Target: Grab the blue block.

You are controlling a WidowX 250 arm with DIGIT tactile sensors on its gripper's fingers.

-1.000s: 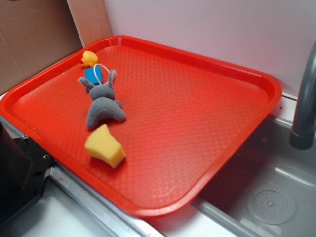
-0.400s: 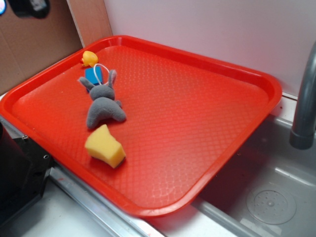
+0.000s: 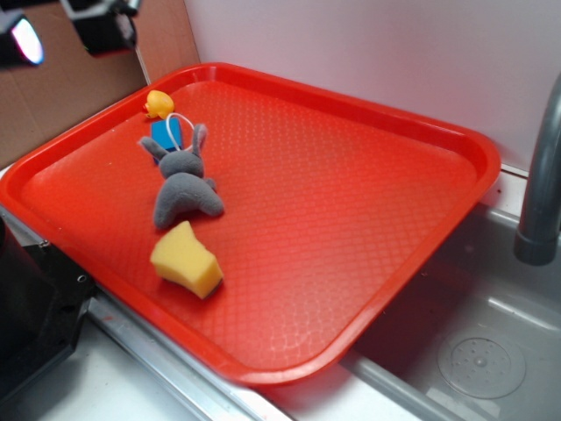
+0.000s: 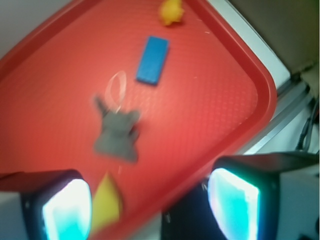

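Observation:
The blue block [image 3: 165,133] lies flat near the far left corner of the red tray [image 3: 351,202], its near end behind the ear of a grey plush bunny. From the wrist view the blue block [image 4: 153,60] shows whole, between the duck and the bunny, with the tray [image 4: 210,100] under it. My gripper [image 3: 61,31] hangs high at the top left, above and left of the tray, well away from the block. The gripper [image 4: 150,207] is open, its pads wide apart with nothing between them.
On the tray the grey bunny [image 3: 182,184], a yellow rubber duck [image 3: 159,103] and a yellow sponge wedge [image 3: 186,260] stand in a line along the left side. A grey faucet [image 3: 543,175] rises over a sink [image 3: 473,351] to the right. A black box [image 3: 26,307] sits at the front left.
My gripper has come into the exterior view at the top left and moved right and down. The things on the tray have not moved.

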